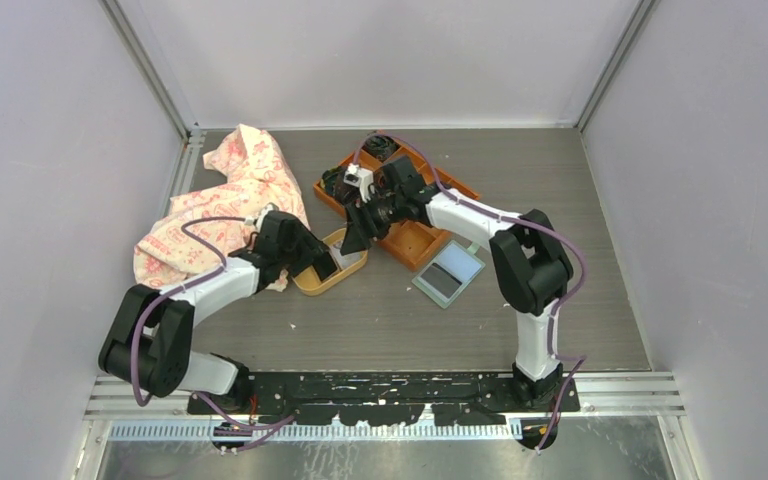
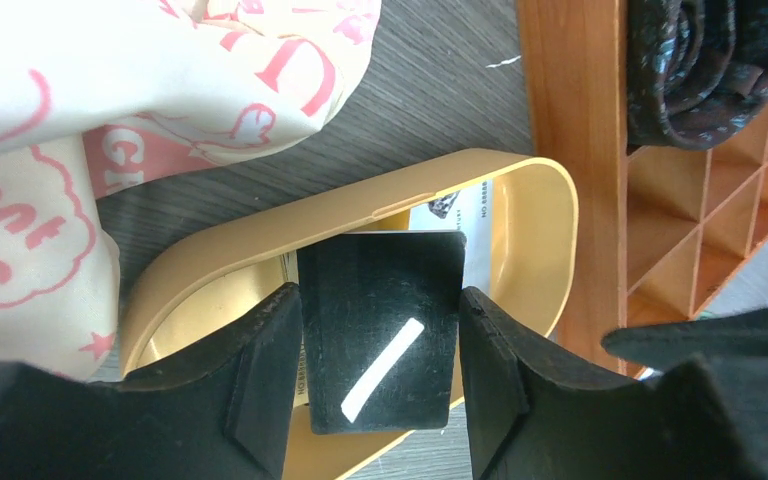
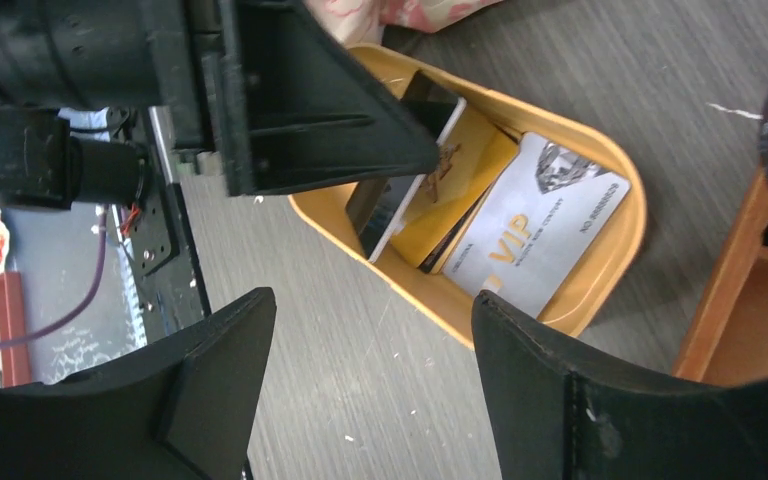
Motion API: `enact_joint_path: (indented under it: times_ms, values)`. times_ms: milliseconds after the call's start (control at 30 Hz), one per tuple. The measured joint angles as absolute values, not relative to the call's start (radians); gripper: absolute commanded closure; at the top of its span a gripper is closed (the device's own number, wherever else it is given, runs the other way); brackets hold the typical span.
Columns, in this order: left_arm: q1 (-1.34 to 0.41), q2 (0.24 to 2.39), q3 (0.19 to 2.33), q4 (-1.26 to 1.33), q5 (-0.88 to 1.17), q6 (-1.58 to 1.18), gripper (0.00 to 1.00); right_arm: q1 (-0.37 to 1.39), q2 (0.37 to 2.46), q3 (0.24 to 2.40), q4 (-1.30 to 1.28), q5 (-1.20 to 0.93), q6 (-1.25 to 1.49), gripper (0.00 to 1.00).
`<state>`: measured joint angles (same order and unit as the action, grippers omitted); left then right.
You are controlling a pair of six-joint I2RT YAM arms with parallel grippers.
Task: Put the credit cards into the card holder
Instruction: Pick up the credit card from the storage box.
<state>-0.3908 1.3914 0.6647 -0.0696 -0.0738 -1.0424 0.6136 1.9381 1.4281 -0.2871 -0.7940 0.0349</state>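
Observation:
My left gripper (image 1: 318, 262) (image 2: 380, 295) is shut on a black card (image 2: 380, 330) by its two long edges, over the yellow oval dish (image 1: 338, 282) (image 2: 550, 210). In the right wrist view the card (image 3: 405, 170) tilts up out of the dish (image 3: 610, 270). A pale grey "VIP" card (image 3: 530, 230) and a gold card (image 3: 460, 190) lie in the dish. My right gripper (image 1: 353, 238) (image 3: 372, 300) is open and empty, over the table just beside the dish. The card holder (image 1: 448, 272) lies open on the table, right of the dish.
The orange compartment tray (image 1: 415, 240) (image 2: 570, 120) stands just behind and right of the dish, with dark bundled items (image 1: 380, 148) in its far cells. A pink-printed cloth (image 1: 225, 200) (image 2: 110, 100) lies crumpled at the left. Grey walls enclose the table.

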Motion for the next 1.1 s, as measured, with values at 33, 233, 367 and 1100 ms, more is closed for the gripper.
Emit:
enact_joint_path:
  times_ms: [33,233,367,1100]
  values:
    - [-0.384,1.386,0.656,-0.053,-0.066,-1.047,0.7,0.613,1.956,1.444,-0.286,-0.79,0.043,0.26]
    - [-0.363,1.373,0.628,0.007,-0.038,-1.071,0.7,0.619,2.03,1.51,-0.292,-0.783,0.069,0.31]
    - [-0.36,1.372,0.619,0.039,-0.023,-1.088,0.7,0.643,2.051,1.529,-0.298,-0.772,0.089,0.37]
    - [-0.356,1.342,0.577,0.124,0.021,-1.129,0.62,0.705,2.19,1.595,-0.27,-0.757,0.313,0.8]
